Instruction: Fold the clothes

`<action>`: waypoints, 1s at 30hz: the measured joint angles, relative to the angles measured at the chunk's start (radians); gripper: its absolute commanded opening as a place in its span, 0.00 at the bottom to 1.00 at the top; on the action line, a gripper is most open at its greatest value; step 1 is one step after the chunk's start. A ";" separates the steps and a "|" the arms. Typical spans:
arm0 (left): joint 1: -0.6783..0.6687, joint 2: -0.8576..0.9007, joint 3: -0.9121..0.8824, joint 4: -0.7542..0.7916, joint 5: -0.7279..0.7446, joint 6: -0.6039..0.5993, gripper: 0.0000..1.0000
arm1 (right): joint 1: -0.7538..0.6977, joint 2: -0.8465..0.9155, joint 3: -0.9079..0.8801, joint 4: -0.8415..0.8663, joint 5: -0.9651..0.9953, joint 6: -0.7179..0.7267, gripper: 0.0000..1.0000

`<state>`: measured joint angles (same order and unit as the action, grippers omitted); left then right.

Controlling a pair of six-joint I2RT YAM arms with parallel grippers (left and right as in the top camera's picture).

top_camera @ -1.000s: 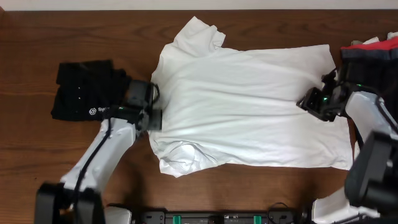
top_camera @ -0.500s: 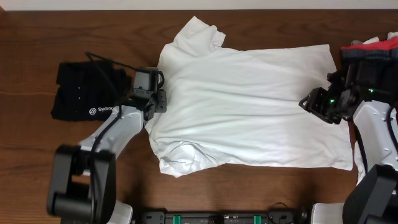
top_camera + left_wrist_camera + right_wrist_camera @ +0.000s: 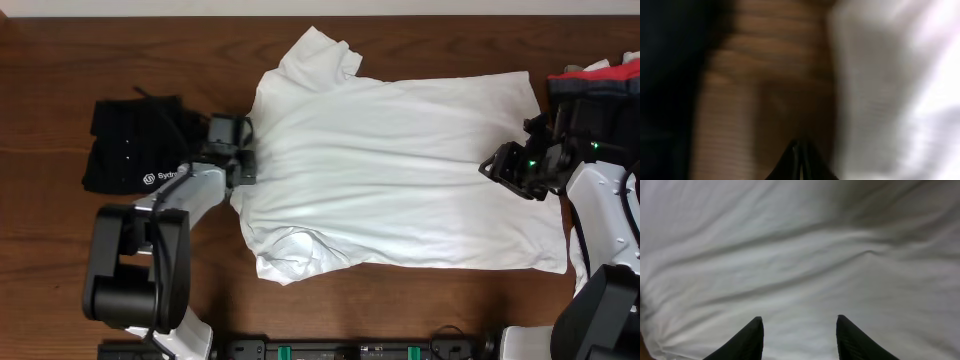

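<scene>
left pincer (image 3: pixel 799 156) closed, right pincer (image 3: pixel 799 324) open, white t-shirt (image 3: pixel 400 170) lying crosswise, collar toward left pincer

This looks like a robotics lab bench, not a home. Two robot arms, the left arm (image 3: pixel 175 205) and the right arm (image 3: pixel 600 190), rise from the near edge of a dark wood-grain table (image 3: pixel 400 300). A black mounting rail (image 3: pixel 350 350) with green fittings runs between their bases. Garments lie staged on the table: a white T-shirt (image 3: pixel 400 170) in the middle, a black folded shirt (image 3: pixel 125 150) towards the left edge, and a heap of clothes (image 3: pixel 600 85) at the far right corner.
</scene>
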<state>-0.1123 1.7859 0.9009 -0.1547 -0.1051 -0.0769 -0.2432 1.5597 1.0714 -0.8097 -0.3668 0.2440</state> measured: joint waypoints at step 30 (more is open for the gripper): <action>-0.147 -0.398 0.206 -0.938 0.436 0.078 0.54 | 0.000 0.000 0.000 -0.058 0.002 -0.028 0.61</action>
<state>-0.2592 1.3876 1.1065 -1.0924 0.3313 0.0013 -0.2432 1.5597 1.0714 -0.8680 -0.3649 0.2157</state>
